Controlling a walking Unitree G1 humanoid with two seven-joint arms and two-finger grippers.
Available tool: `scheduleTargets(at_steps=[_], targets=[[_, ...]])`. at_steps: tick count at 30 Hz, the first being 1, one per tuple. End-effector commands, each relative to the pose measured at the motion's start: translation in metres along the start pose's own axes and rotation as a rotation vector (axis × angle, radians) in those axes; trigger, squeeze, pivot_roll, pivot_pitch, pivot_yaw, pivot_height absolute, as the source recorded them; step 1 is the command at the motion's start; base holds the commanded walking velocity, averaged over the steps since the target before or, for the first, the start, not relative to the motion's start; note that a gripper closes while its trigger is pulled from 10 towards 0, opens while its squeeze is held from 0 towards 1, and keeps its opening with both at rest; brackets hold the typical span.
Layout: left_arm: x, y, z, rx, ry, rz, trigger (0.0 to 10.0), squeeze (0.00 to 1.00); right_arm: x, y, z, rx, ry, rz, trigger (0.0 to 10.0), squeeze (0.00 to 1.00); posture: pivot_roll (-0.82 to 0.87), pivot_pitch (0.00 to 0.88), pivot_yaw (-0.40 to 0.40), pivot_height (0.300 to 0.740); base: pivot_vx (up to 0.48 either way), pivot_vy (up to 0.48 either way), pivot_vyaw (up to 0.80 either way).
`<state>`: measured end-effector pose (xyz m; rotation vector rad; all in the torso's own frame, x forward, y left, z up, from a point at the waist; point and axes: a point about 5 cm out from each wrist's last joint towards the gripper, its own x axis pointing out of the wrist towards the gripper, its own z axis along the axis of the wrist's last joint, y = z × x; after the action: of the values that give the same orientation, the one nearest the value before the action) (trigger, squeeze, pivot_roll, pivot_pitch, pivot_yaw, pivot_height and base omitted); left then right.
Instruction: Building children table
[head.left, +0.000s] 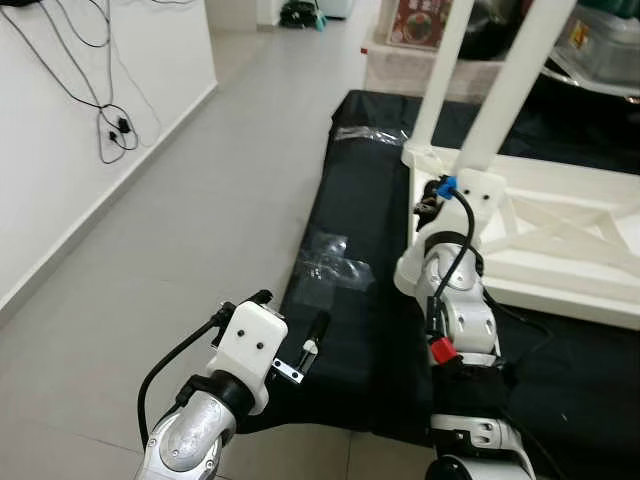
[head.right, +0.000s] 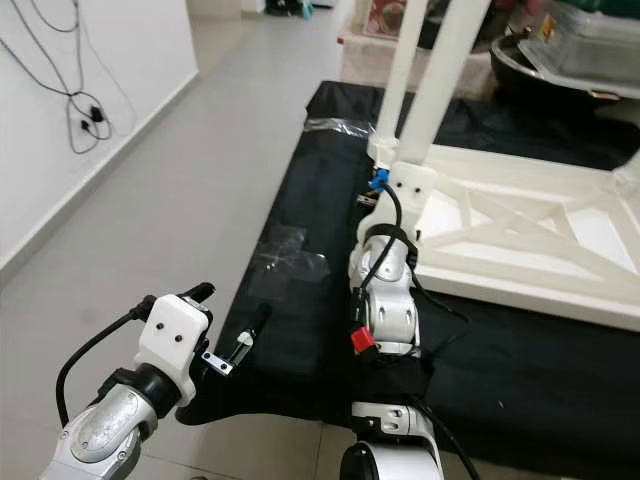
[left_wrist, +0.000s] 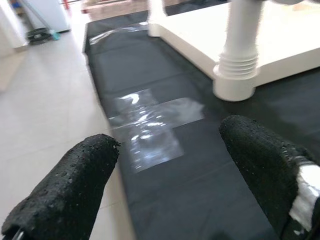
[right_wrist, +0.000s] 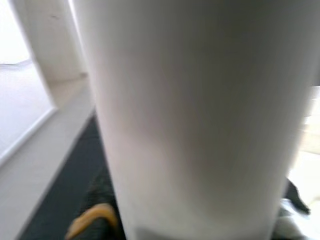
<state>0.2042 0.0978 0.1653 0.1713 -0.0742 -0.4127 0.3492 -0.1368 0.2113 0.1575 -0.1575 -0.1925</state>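
The white children's table (head.left: 560, 250) lies upside down on a black mat (head.left: 350, 350). Two white legs (head.left: 505, 90) stand up from its two left corners. My right arm reaches to the base of the nearer leg, and my right gripper (head.left: 432, 203) is shut on it, mostly hidden behind the white wrist housing (head.left: 480, 195). In the right wrist view that leg (right_wrist: 200, 110) is very close, with a dark finger (right_wrist: 95, 200) beside it. My left gripper (left_wrist: 170, 170) hovers open over the mat's near left edge, with nothing between its black fingers (left_wrist: 70, 190).
Crumpled clear plastic (head.left: 335, 262) lies on the mat ahead of the left gripper, and more plastic (head.left: 365, 133) lies at the mat's far end. Grey tiled floor (head.left: 200, 220) gives free room to the left. A white wall with hanging cables (head.left: 112, 128) is further left. Boxes (head.left: 410, 60) stand behind.
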Motion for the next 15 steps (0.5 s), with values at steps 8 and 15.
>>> scheduleTargets(at_steps=[8, 15], targets=[[0.0, 0.0, -0.006, 0.011, 0.022, 0.0, 10.0, 0.0, -0.002, -0.005, -0.004, 0.031, -0.008, 0.237, 10.0, 0.0, 0.14, 0.13, -0.044, 0.74, 0.0, 0.0, 0.0], [0.0, 0.001, -0.006, 0.012, 0.02, 0.002, 10.0, 0.0, 0.008, -0.024, 0.011, 0.027, 0.045, 0.839, 10.0, 0.0, 0.14, 0.126, -0.046, 0.74, 0.0, 0.0, 0.0]])
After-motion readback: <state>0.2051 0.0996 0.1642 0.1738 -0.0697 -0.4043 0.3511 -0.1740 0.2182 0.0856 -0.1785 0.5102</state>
